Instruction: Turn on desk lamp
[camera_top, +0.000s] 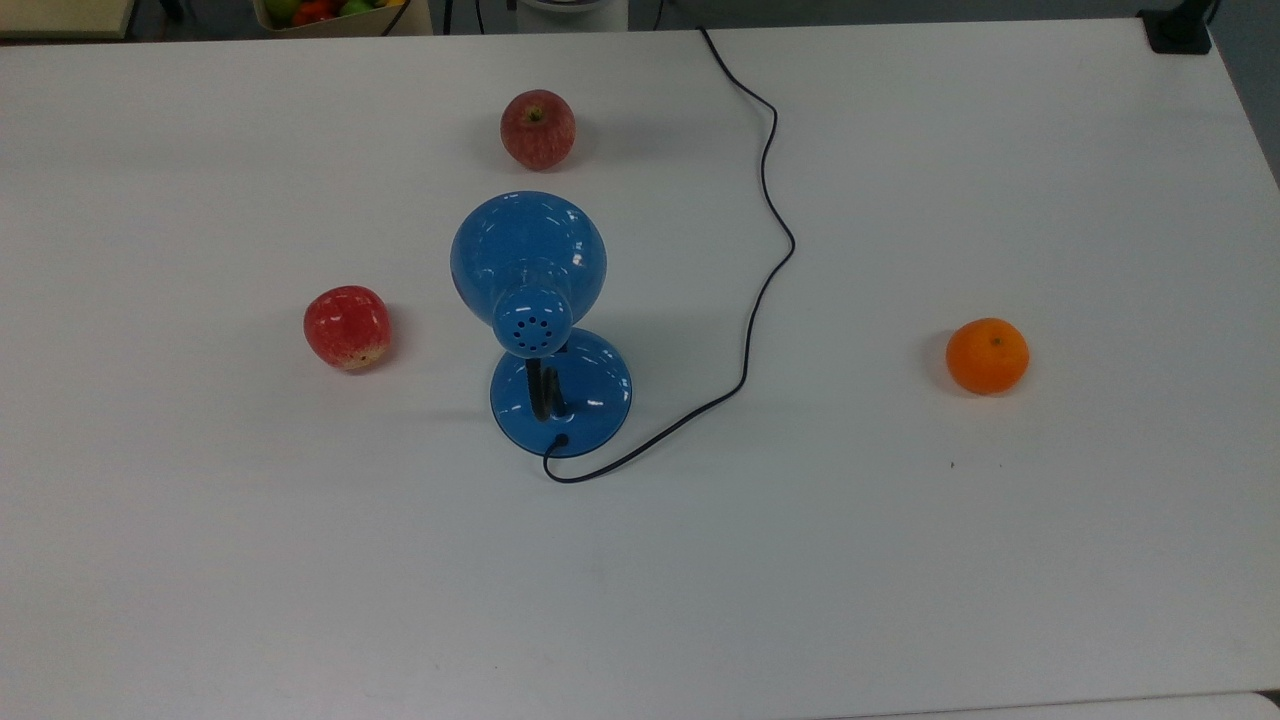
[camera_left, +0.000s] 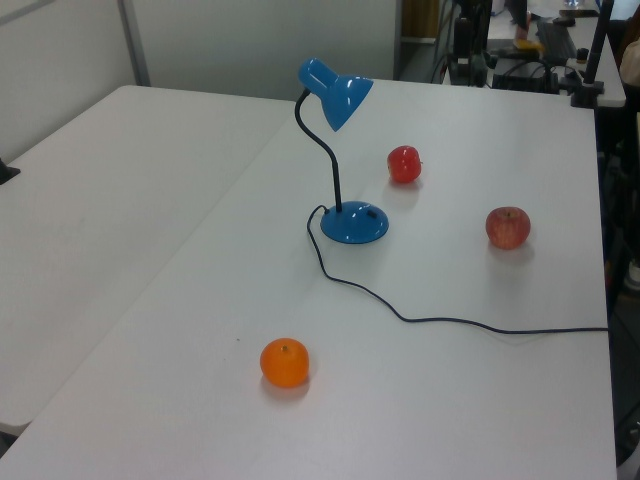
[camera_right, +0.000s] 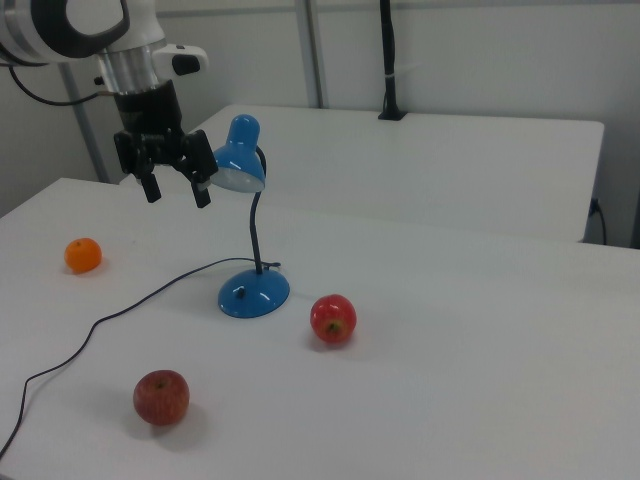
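A plain white worktop is being shown under even room light; a second white table is being seen beyond it in the right view, with pale walls and a dark post behind. A crate of mixed fruit is being cut off at the top view's upper edge.

The lamp is standing near the worktop's middle, upright on its round base, its shade tipped toward the top view's upper edge. Its cord is being trailed in loose bends from the base off to the top view's far edge.

Two apples are being kept near the lamp: one just past the shade, one to the top view's left of the base. An orange is being left well apart on the top view's right.

In the right view the gripper is being held in the air just beside the shade, on the right view's left, jaws released and holding nothing. No switch is being made out on the lamp.
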